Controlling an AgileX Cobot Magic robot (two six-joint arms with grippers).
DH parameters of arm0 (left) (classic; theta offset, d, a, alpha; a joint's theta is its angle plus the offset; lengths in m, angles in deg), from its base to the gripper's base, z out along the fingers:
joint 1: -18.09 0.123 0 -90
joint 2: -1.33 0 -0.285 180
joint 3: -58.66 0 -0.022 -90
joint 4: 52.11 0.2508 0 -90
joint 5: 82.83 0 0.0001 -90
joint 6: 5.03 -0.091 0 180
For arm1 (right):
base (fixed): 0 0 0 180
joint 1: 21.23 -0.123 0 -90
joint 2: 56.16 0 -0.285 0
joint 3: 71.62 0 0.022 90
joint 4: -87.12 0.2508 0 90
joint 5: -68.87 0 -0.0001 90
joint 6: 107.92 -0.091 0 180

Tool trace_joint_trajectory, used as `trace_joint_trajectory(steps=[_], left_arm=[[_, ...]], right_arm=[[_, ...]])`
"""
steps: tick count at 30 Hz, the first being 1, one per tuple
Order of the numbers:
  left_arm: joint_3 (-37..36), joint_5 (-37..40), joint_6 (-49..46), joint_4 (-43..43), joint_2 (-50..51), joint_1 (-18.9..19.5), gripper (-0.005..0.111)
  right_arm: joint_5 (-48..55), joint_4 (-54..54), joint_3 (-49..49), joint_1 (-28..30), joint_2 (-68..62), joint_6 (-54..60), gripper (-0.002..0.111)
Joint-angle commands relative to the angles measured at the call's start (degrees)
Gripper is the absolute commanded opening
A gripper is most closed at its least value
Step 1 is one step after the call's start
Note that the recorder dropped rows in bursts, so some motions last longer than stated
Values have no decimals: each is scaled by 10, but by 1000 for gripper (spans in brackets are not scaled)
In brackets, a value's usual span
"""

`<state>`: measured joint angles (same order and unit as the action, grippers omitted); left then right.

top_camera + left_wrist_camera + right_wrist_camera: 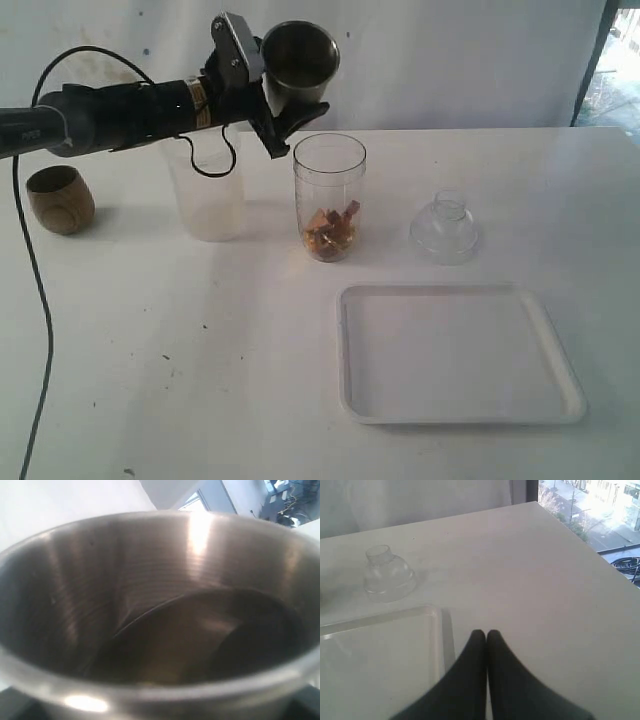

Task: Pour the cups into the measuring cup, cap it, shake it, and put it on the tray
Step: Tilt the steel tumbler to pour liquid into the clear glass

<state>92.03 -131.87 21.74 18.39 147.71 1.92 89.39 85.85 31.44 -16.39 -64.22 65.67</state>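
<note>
Measuring cup [329, 190] holding brown pieces [330, 232], tilted steel tumbler [299, 55] above it clamped in left fingers [287, 124], right fingers [470, 670] together.

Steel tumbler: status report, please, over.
Left gripper shut on steel tumbler, tipped sideways near measuring cup. Right gripper shut, empty. Brown pieces inside cup, uncapped. Nothing blocking.

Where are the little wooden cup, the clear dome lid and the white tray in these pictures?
wooden cup [60, 200], exterior view, on the middle of its side.
clear dome lid [444, 232], exterior view, on its rounded shoulder.
white tray [455, 352], exterior view, on its bare floor.
</note>
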Motion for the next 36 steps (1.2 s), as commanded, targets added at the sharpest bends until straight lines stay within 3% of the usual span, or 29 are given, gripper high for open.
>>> trace_joint_trajectory(steps=[1,6,21,36], left_arm=[[8,-33,15,-23,-13,1,0],[8,-33,-60,-2,-13,1,0],[8,-4,-161,3,-13,1,0],[8,21,-205,3,-26,1,0]], right_arm=[[-4,-2,-3,-2,3,-4,0],[-4,-2,-3,-2,3,-18,0],[-4,-2,-3,-2,3,-18,0],[-4,-2,-3,-2,3,-18,0]])
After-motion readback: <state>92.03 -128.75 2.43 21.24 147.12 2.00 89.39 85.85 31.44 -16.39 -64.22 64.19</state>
